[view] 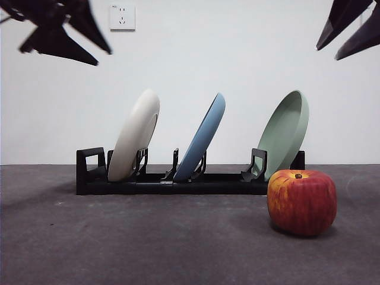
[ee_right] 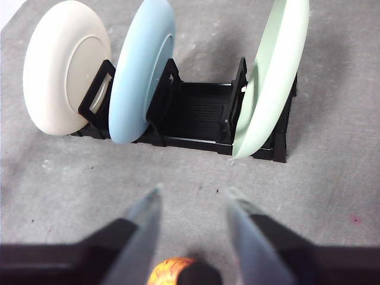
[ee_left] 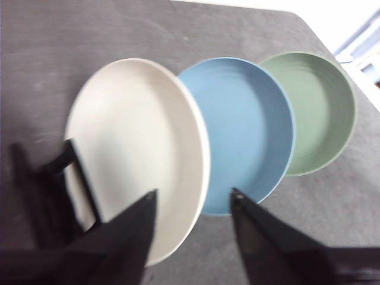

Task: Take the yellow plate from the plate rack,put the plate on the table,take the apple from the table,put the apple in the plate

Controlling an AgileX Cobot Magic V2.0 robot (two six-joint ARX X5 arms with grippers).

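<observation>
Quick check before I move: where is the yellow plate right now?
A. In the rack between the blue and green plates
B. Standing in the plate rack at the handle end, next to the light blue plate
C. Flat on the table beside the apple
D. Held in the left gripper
B. The yellow plate leans in the plate rack by its loop handle, beside the light blue plate; the open left gripper grips nothing.

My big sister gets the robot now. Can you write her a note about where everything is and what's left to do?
Left hand: open, empty, above the rack's plates.
Right hand: open, empty, above the table, near the apple.
Round cream-yellow plate: standing in the long black plastic rack, at its handle end, beside the blue plate and green plate.
Red, yellow-streaked apple: on the dark grey table, in front of the rack.
Done: nothing.
Left: everything.
</observation>
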